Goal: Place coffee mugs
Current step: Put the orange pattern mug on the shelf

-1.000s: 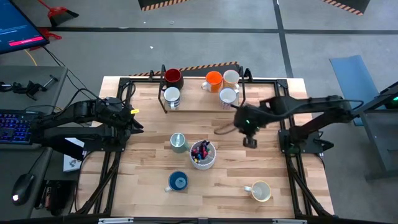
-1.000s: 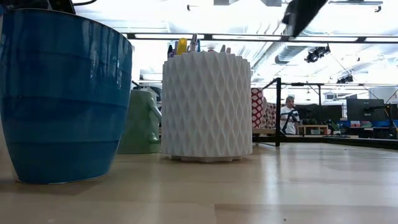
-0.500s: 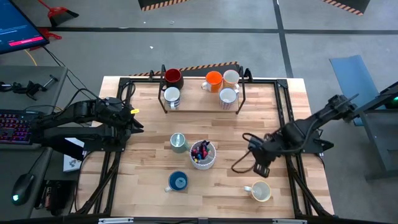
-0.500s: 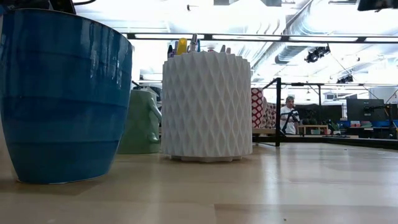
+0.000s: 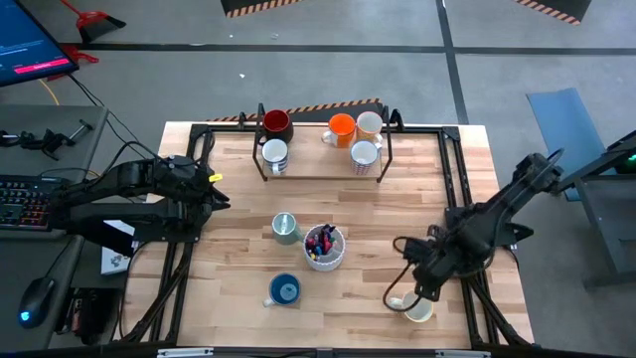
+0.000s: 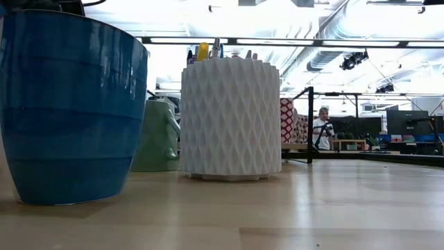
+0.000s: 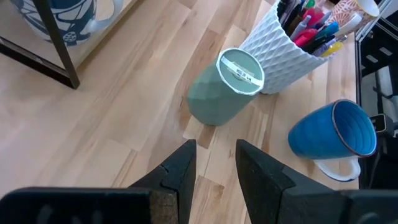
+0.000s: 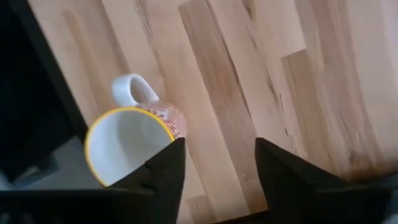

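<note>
We see the right gripper point(image 5: 415, 288), jaws partly open, above a cream mug point(image 5: 418, 307) at the table's point(image 5: 368, 308) five o'clock. The left gripper point(image 5: 221, 191) waits at nine o'clock, jaws narrowly parted, holding nothing.

Materials and finishes, table and contents

Table point(image 5: 238, 298): pale wood planks, smooth, faint satin sheen. Blue mug point(image 6: 69, 104): glossy glazed ceramic, finely ridged wall; white handle. Green mug point(image 7: 225, 90): matt, faceted glaze. Pen cup point(image 6: 231, 118): matt white, diamond-textured relief, holding plastic pens. Cream mug point(image 8: 134, 143): smooth white inside, yellow rim, patterned outside. Rack point(image 5: 383, 149): dark matt metal bars, wooden base. Left gripper point(image 7: 211, 171) and right gripper point(image 8: 214, 171): matt black fingers.
</note>
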Motion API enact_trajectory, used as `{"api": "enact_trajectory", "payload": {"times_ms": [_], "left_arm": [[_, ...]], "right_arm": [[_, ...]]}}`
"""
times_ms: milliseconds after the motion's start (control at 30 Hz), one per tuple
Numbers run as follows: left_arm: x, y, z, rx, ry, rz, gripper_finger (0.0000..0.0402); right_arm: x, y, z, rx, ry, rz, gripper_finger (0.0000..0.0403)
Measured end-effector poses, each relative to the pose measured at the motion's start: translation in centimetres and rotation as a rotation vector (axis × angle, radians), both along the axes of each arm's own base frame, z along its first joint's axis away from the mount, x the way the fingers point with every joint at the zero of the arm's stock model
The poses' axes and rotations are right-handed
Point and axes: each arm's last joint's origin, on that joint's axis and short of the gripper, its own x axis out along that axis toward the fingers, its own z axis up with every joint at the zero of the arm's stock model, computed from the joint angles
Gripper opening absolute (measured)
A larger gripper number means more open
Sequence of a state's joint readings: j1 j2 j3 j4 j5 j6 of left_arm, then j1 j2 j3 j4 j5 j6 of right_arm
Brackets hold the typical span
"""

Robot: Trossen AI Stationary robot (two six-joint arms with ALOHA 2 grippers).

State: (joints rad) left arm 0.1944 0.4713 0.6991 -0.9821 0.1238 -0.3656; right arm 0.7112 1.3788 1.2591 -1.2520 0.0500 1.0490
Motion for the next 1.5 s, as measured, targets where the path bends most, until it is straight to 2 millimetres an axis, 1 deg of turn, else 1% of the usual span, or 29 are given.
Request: {"api": "enact_trajectory", "payload": {"times_ms": [167, 300, 400, 567, 733, 1067, 1167, 1267, 1333, 1433, 1467, 1500], "left_arm": [[0.0, 0.0, 0.0, -0.003, 0.000, 0.003, 0.0104], [0.0, 0.0, 0.0, -0.037, -0.001, 0.034, 0.0104], [0.0, 0.0, 0.0, -0.038, -0.001, 0.035, 0.0104], [0.0, 0.0, 0.0, -0.035, -0.001, 0.037, 0.0104], [0.0, 0.0, 0.0, -0.022, 0.000, 0.026, 0.0104], [0.0, 0.0, 0.0, -0.021, 0.000, 0.027, 0.0104], [0.0, 0.0, 0.0, -0.021, 0.000, 0.028, 0.0104], [0.0, 0.0, 0.0, -0.016, 0.001, 0.032, 0.0104], [0.0, 0.1, 0.0, -0.005, 0.002, 0.044, 0.0104], [0.0, 0.2, 0.0, 0.016, 0.006, 0.066, 0.0104], [0.0, 0.2, 0.0, 0.021, 0.007, 0.071, 0.0104], [0.0, 0.2, 0.0, 0.023, 0.007, 0.073, 0.0104]], "right_arm": [[1.2, 1.7, -2.5, -0.007, 0.139, 0.124, 0.0218], [1.9, 2.4, -3.8, -0.013, 0.187, 0.137, 0.0239], [2.2, 3.1, -4.4, -0.020, 0.171, 0.142, 0.0240], [2.6, 4.5, -4.9, 0.029, 0.110, 0.161, 0.0240], [2.7, 5.1, -5.6, 0.019, 0.135, 0.132, 0.0240], [4.0, 6.2, -9.1, -0.047, 0.212, 0.257, 0.0238], [4.2, 6.3, -9.8, -0.069, 0.223, 0.287, 0.0220], [4.5, 6.2, -10.2, -0.127, 0.198, 0.299, 0.0179], [4.7, 6.0, -10.3, -0.158, 0.179, 0.288, 0.0138], [5.0, 5.6, -10.3, -0.192, 0.157, 0.256, 0.0049], [5.0, 5.5, -10.2, -0.195, 0.161, 0.249, 0.0026], [5.1, 5.4, -10.2, -0.201, 0.154, 0.236, 0.0015]]}}
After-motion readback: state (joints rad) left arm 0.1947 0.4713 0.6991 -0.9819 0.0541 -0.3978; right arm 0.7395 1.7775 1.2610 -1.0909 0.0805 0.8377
